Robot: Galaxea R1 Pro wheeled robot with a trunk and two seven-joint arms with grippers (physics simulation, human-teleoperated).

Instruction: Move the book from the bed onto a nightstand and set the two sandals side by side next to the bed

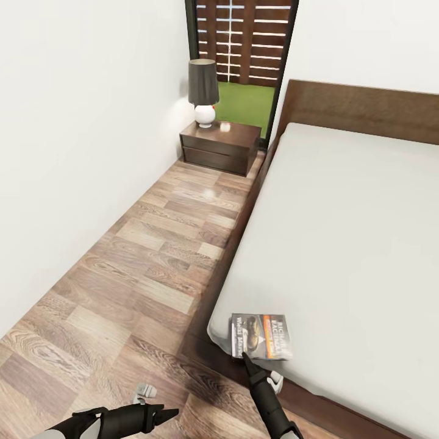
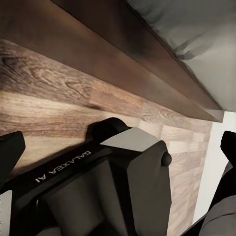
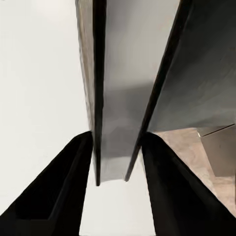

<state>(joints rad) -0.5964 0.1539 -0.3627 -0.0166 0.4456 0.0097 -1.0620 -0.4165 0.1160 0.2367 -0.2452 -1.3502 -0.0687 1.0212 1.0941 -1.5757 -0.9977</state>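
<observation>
My right gripper (image 1: 245,355) reaches up from the foot of the frame to the near corner of the bed (image 1: 341,244), its tip at the lower edge of the book (image 1: 260,336). The right wrist view looks along the two dark fingers (image 3: 59,196): they stand a little apart, with a thin dark-edged slab, apparently the book (image 3: 115,123) seen edge-on, running between them. I cannot tell whether the pads press on it.

The book lies flat on the pale grey mattress, close to the bed's left edge and near its foot, cover up, orange band and white lettering showing.

My left gripper (image 1: 167,414) hangs low over the plank floor (image 1: 146,256), pointing toward the bed, fingers spread wide open, seen side-on in the head view. The left wrist view shows the dark wood bed frame (image 2: 123,64) running above the floor.

At the far end of the aisle, against the wall beside the headboard (image 1: 366,110), stands the nightstand (image 1: 219,146), a white-based lamp (image 1: 203,91) with a dark shade on top. Behind it a tall window (image 1: 244,55) shows a slatted fence and grass.
</observation>
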